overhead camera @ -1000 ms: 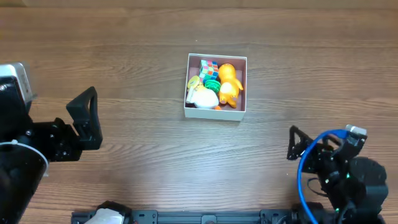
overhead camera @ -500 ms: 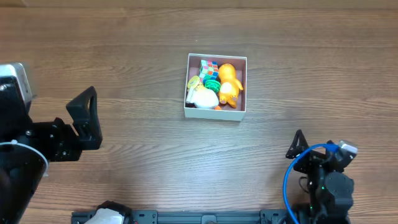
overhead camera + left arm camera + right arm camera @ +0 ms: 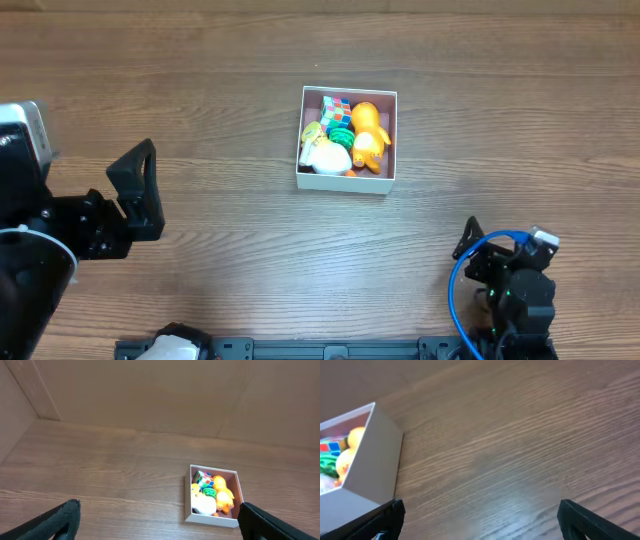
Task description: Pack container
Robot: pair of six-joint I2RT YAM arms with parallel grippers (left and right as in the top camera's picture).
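Observation:
The container (image 3: 347, 183) is a square white box with a pinkish-brown inside, standing near the table's middle. It holds an orange duck (image 3: 368, 135), a white toy (image 3: 328, 156), a green toy (image 3: 342, 128) and a colour cube (image 3: 337, 106). It also shows in the left wrist view (image 3: 212, 518) and at the left edge of the right wrist view (image 3: 372, 467). My left gripper (image 3: 140, 190) is open and empty at the far left. My right gripper (image 3: 470, 240) is open and empty near the front right, well away from the box.
The wooden table (image 3: 200, 90) surrounds the box. A blue cable (image 3: 458, 290) loops around the right arm at the front edge. A beige wall (image 3: 150, 390) stands behind the table in the left wrist view.
The right arm has drawn back toward the front edge and lowered. The left arm and the box have not moved.

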